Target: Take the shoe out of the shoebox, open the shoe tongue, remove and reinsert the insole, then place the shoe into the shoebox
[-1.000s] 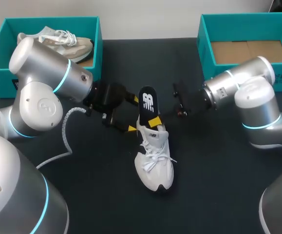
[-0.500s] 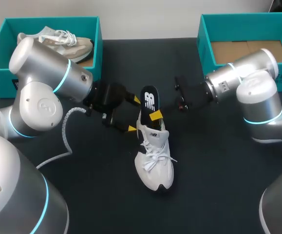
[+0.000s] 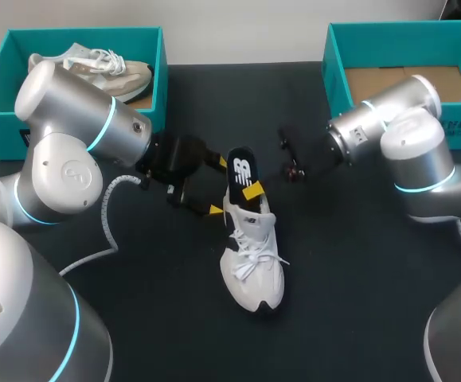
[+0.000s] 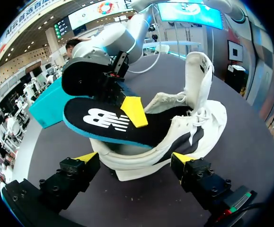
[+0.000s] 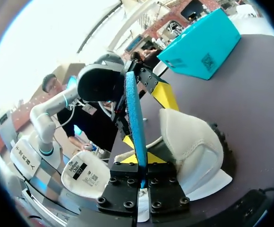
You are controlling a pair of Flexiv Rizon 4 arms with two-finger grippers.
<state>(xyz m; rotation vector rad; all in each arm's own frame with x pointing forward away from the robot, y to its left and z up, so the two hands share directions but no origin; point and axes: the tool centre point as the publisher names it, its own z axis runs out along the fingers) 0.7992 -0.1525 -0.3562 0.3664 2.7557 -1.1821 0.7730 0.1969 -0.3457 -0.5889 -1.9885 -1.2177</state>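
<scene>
The white lace-up sneaker (image 3: 250,263) lies in the middle of the black table (image 3: 349,263), toe toward the near edge and heel toward the far edge. Its tongue (image 4: 198,71) stands upright.

A black foam insole with a blue rim (image 3: 240,163) is partly out of the sneaker. Its front end is inside the shoe, and its heel end is raised up and out past the heel collar.

The right arm (image 3: 409,151) comes in from the right edge, with its elbow just in front of the teal cardboard shoebox (image 3: 331,64) at the far right corner. Its wrist lies roughly level, pointing toward the table's middle. The right gripper (image 5: 140,161) is clamped on the insole, which stands edge-on between its two yellow tips. One tip presses on the printed top face.

The left arm (image 3: 71,159) comes in from the left edge, with its wrist low and pointing toward the table's middle. The left gripper (image 3: 219,185) is spread wide beside the sneaker's heel and grasps nothing. One tip is against the shoe's side, and the other is past the heel, near the raised end of the insole.

A second teal shoebox (image 3: 87,33) at the far left corner holds a beige sneaker (image 3: 95,68).
</scene>
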